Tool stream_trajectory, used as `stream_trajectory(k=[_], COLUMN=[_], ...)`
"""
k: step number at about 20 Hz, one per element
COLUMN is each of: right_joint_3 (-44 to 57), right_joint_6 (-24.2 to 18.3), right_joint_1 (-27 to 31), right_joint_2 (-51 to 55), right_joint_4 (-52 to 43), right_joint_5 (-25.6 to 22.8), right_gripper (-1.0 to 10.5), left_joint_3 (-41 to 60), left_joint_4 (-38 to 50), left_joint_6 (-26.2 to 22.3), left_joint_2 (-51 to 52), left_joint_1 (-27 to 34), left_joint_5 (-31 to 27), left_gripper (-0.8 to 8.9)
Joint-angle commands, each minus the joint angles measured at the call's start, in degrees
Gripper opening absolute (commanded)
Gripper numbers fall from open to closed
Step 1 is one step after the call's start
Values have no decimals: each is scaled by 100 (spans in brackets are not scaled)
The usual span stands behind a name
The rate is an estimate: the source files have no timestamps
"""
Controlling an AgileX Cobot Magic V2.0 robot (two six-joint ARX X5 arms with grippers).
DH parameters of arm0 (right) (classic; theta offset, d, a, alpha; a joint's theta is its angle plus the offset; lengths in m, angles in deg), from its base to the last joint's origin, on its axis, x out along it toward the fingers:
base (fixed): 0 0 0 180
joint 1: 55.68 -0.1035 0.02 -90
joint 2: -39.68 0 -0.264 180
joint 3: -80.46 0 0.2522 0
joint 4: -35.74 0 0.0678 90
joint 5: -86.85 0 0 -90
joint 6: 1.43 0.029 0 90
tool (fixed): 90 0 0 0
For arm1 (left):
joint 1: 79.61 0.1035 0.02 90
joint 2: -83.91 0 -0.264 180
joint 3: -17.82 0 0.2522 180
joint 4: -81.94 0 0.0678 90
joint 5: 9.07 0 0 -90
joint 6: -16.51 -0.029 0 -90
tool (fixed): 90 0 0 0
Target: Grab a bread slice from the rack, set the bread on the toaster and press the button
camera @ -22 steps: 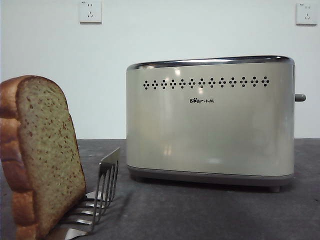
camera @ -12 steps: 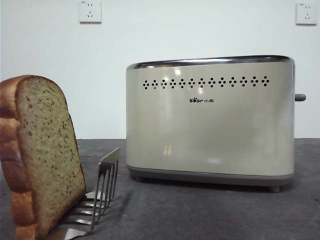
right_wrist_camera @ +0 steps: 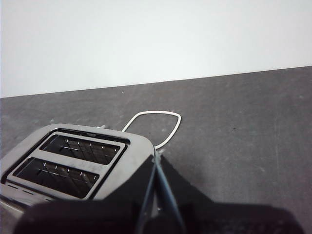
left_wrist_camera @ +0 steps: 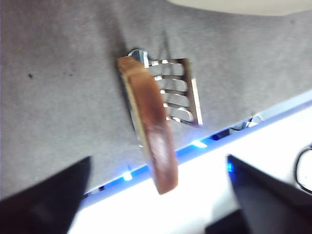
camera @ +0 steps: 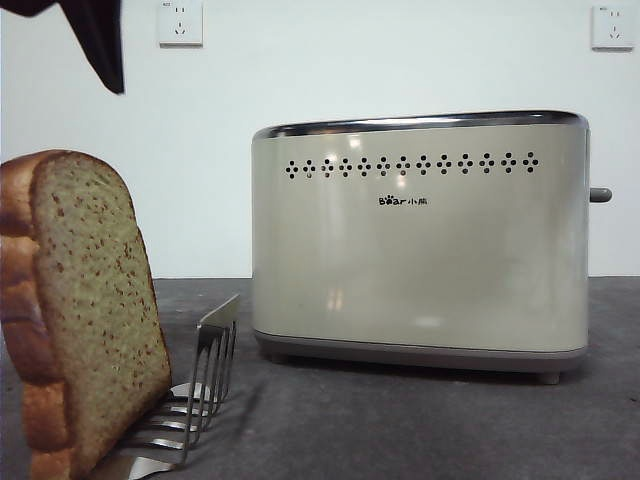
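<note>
From the front I see a black gripper tip [camera: 100,45] above the slice of bread [camera: 85,310], which is standing in the rack [camera: 205,385]. My left wrist camera shows my left gripper [left_wrist_camera: 158,195] spread wide over it. My right gripper [right_wrist_camera: 156,195] sits pressed together above the toaster [right_wrist_camera: 73,161].

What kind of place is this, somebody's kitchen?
Probably not a real kitchen: more likely a test bench set up like one. A toaster and a slice of bread in a steel rack stand on a bare grey table against a plain white wall with sockets.
</note>
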Motion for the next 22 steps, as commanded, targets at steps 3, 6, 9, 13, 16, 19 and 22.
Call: stream_trajectory(k=[3, 6, 9, 13, 16, 19, 22], right_joint_3=[-24, -24, -24, -24, -24, -24, -24], right_joint_6=[-87, -175, -177, -175, -177, -177, -177], right_joint_1=[-2, -2, -2, -2, -2, -2, 0], right_joint_2=[9, 9, 4, 4, 2, 4, 4], right_joint_4=[179, 216, 219, 240, 358, 393, 396], right_joint_5=[15, 13, 15, 15, 15, 15, 15], right_gripper=[-4, -4, -4, -4, -4, -4, -4], left_joint_3=[13, 13, 13, 13, 13, 13, 13], left_joint_4=[44, 155, 258, 302, 297, 304, 393], left_joint_6=[92, 131, 138, 219, 223, 221, 221], left_joint_2=[-280, -402, -546, -734, -741, -741, -741], left_joint_1=[-37, -151, -317, -442, -442, -444, -448], left_joint_5=[-540, -533, -535, -533, -531, -529, -522], left_gripper=[482, 480, 470, 360, 176, 100, -8])
